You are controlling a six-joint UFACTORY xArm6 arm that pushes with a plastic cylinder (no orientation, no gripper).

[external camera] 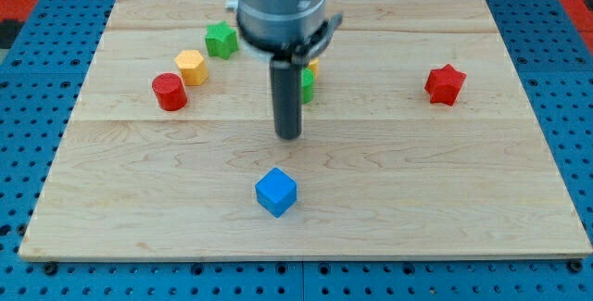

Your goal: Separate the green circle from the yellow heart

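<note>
grey cyl. housing (278,5), dark rod (288,97)

My arm hangs straight down from the far middle, rod upright, my tip (289,135) sitting about mid-board

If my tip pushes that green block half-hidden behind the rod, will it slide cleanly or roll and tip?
The green block looks squat and sits flat on the wooden board, so it would probably slide, not tip. If it is round, an off-centre push may spin it aside. A yellow block seems to touch it and may drag along. My tip sits just below it.
</note>
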